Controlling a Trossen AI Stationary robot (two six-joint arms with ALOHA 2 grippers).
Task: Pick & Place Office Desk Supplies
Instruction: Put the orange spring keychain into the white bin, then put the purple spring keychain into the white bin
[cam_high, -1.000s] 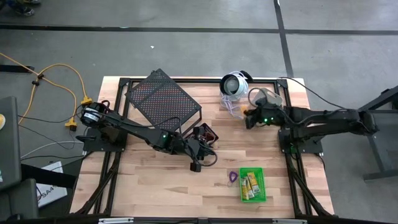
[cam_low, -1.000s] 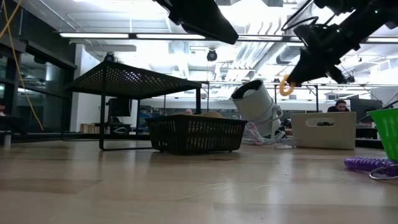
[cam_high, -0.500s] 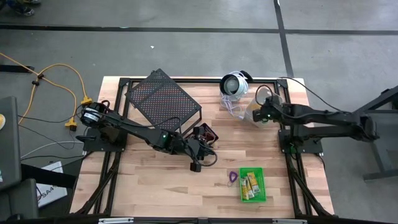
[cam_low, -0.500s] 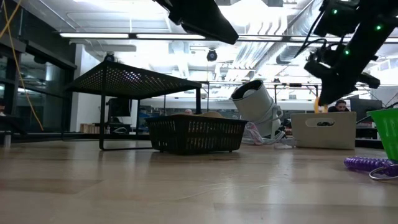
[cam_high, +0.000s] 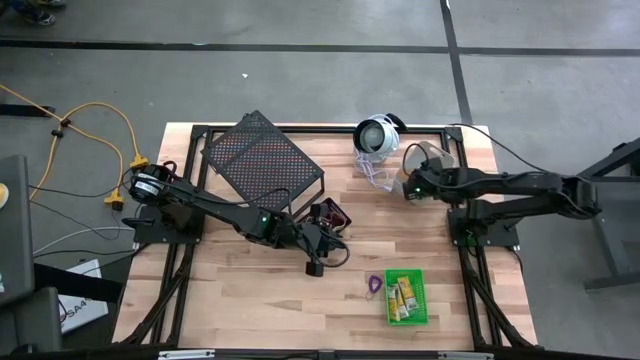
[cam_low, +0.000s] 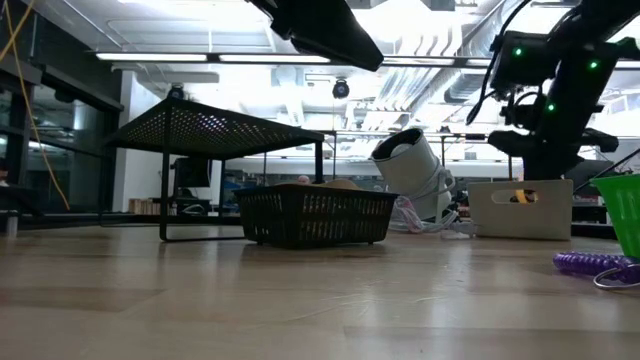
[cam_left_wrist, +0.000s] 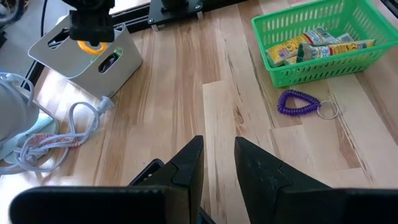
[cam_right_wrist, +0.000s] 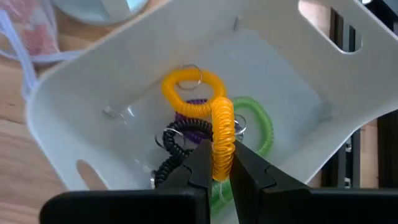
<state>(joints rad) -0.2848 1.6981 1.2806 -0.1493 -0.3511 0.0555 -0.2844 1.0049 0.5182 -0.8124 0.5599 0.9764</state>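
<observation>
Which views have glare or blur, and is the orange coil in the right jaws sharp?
Low view: ceiling lights glare white behind the mesh rack, near tabletop soft. Right wrist view: orange coil sharp in the shut right gripper, grey bin evenly lit. High view: flat, no glare.

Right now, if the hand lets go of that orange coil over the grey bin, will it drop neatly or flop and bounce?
The orange coil looks springy and soft: its free end curls over rather than standing stiff. It probably weighs little, so it should flop among the other coils in the grey bin, perhaps snagging them. The right hand pinches it thinly; it might cling briefly.
</observation>
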